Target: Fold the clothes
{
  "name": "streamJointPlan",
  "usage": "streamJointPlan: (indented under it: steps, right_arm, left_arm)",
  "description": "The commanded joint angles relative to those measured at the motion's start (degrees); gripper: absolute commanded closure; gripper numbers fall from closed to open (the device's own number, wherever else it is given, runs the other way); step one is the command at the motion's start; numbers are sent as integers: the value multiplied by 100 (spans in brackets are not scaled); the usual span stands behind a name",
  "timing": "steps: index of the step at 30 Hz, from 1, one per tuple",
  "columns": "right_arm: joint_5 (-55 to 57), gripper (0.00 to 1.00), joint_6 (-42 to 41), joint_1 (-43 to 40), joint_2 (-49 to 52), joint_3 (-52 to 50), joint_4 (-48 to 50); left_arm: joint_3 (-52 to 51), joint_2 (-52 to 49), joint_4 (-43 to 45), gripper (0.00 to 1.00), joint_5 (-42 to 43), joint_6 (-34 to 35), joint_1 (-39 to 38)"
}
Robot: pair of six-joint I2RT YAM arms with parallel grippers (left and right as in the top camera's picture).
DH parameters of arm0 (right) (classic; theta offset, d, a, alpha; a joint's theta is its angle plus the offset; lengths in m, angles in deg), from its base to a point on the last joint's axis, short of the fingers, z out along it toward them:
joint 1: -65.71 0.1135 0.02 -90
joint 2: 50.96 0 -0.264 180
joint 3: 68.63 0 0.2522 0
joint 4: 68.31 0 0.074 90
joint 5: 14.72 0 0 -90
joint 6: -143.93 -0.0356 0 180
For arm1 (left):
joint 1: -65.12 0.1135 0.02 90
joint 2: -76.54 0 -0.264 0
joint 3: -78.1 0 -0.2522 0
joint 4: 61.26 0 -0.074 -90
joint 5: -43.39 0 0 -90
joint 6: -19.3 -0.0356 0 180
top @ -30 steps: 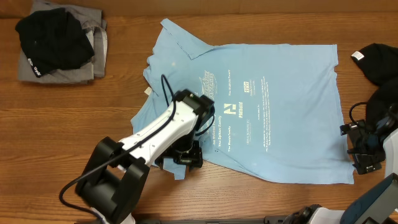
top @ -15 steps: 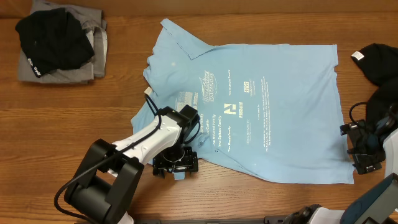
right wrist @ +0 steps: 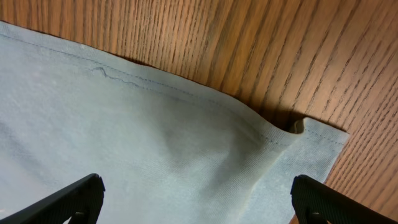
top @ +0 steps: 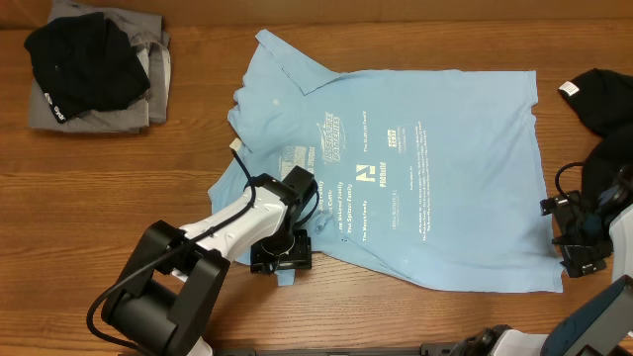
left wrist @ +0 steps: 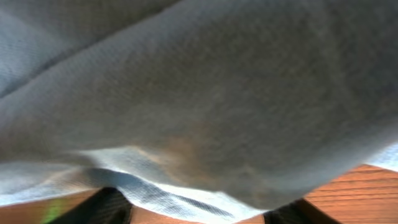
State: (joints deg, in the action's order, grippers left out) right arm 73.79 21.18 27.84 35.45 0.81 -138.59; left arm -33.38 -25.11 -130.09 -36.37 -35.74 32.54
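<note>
Overhead and wrist views, bench at one instant. A light-blue cotton T-shirt with white lettering (top: 435,129) lies spread, print upward, across the middle of the brown wood-grain table (top: 119,188); its lower left edge is rumpled.

(a) My left claw (top: 282,261) sits on that rumpled lower left edge, arm reaching in from the near left. In its wrist view, blue cloth fills almost the whole field and a hem sags between my two dark fingertips (left wrist: 107,206), which show only at the bottom corners. They have not pinched the fabric but merely stand around it; I cannot tell whether they are closing.

(b) My right claw (right wrist: 196,193) stands spread wide and holds nothing. It hangs over the shirt's lower right corner, where the stitched hem curls up a little off the wood.

(c) A black crumpled garment (top: 84,64) rests on top of a grey folded garment (top: 148,99) at the far left corner, well apart from the shirt.

(d) A second black garment with a small white label (top: 603,99) lies at the right edge, just beyond the shirt's right side.
</note>
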Motion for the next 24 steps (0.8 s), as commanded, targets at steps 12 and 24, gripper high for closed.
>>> streamJointPlan:
  steps: [12, 24]
  right_arm:
    - [-13, 0, 24, -7, -144, -13, 11]
    - [-13, 0, 22, -7, -144, -13, -11]
  left_arm:
    - [549, 140, -654, 62, -503, -72, 37]
    - [1064, 138, -887, 81, -776, -181, 44]
